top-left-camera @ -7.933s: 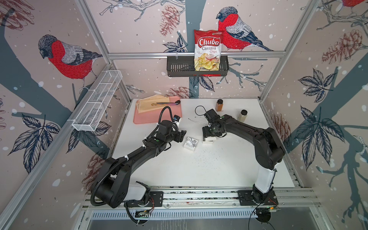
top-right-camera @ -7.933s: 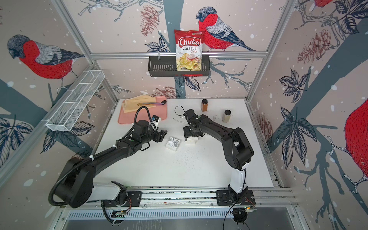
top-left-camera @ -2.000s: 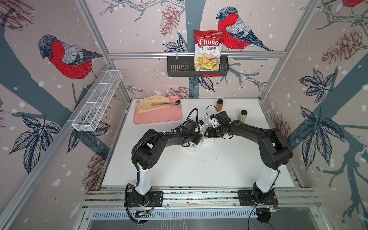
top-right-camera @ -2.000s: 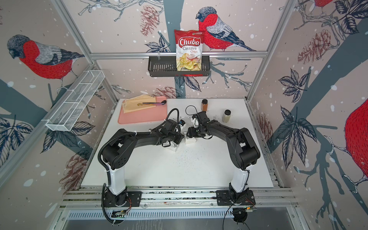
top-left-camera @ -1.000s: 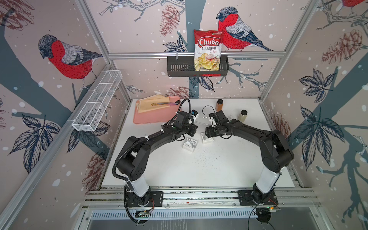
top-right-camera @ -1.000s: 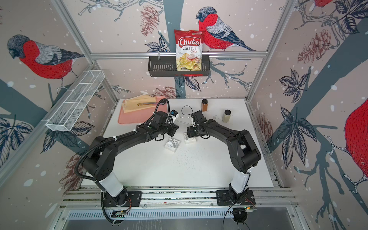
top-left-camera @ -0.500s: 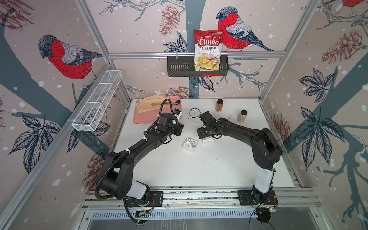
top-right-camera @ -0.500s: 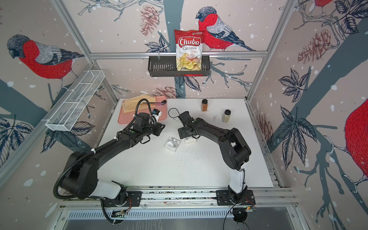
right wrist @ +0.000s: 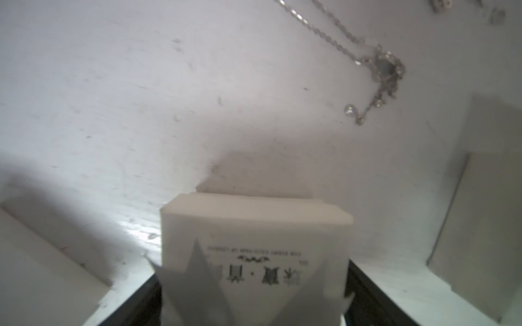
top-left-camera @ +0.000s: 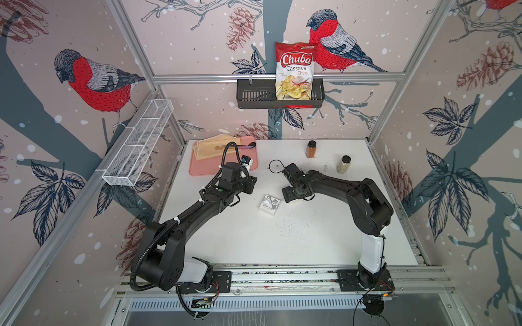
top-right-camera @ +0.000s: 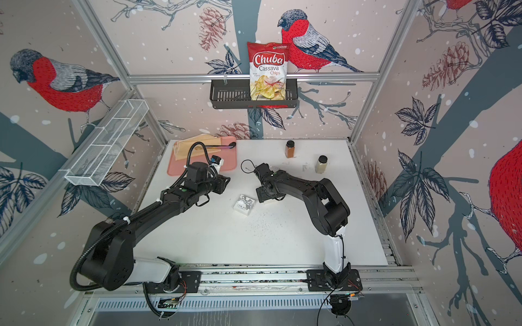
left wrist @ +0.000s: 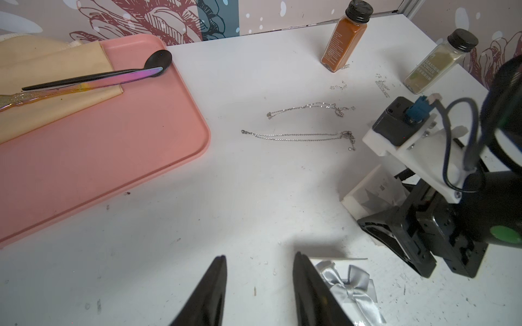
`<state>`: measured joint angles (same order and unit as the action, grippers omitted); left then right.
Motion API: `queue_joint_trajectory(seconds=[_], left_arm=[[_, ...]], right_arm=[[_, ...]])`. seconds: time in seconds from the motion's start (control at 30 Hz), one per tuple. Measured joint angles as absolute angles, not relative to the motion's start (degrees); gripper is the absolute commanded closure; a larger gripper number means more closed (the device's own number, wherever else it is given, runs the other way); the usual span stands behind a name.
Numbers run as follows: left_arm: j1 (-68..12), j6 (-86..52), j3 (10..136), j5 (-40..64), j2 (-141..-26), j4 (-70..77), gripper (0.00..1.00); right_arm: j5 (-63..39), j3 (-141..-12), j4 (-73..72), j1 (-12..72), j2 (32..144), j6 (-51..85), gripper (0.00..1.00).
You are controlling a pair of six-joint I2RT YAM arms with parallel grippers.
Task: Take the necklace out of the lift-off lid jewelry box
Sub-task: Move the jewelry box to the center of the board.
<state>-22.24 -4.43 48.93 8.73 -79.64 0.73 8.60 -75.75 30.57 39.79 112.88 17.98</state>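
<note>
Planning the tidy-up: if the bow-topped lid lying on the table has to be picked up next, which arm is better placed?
Left. The left gripper is open, empty and close to the lid; the right gripper has the box between its jaws.

The left gripper has drawn back from the jewelry box base, which it was near two seconds ago. It is now hovering beside the bow-topped lid with its jaws standing apart and empty. The right gripper is lowering toward the table, with the base between its jaws.
</note>
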Motion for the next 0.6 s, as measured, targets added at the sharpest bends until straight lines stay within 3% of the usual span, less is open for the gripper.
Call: queue_joint_trajectory(seconds=[0.6], left_arm=[[-22.24,-4.43,48.99,8.58,-80.25,0.69,0.55]], right_arm=[[9.74,-67.42,27.03,26.76,107.55,15.81,0.18]])
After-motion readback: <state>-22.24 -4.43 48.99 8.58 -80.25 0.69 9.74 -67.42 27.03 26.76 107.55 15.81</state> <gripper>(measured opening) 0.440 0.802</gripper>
